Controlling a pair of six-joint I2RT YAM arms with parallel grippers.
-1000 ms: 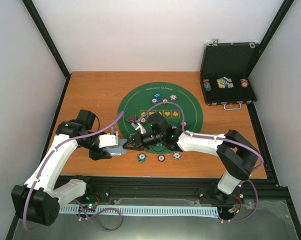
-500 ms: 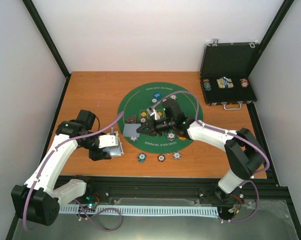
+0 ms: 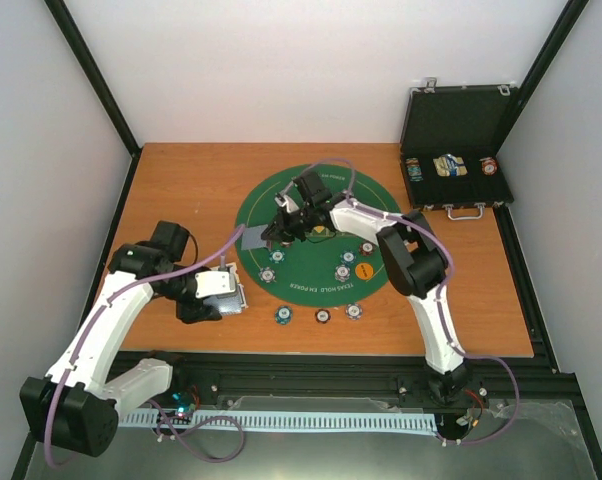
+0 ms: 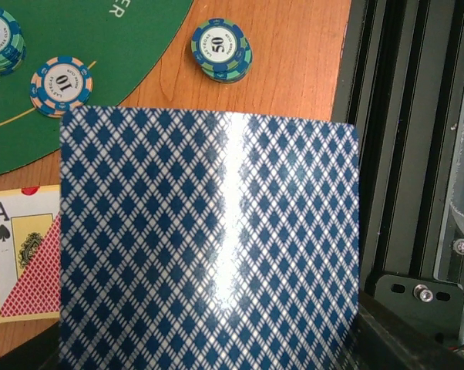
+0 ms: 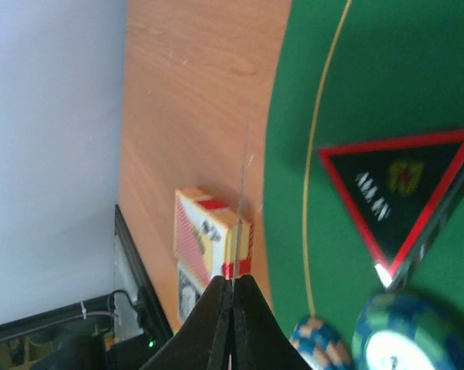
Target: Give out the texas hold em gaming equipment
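Note:
My left gripper sits off the mat's left edge, shut on a deck of blue diamond-backed playing cards that hides its fingers in the left wrist view. My right gripper reaches over the left part of the round green mat, shut on one card. That card shows edge-on above the closed fingertips. A black-and-red triangle marker lies on the mat beside it. Striped poker chips and an orange disc rest on the mat. Three more chips lie on the wood in front.
A red-and-yellow card box lies on the wood by the mat's left edge, beside the left gripper. An open black case holding chips and cards stands at the back right. A black rail runs along the table's near edge.
My right gripper has swung from beside the left gripper down and back to the mat's left side, carrying one card. The left arm has stayed put.

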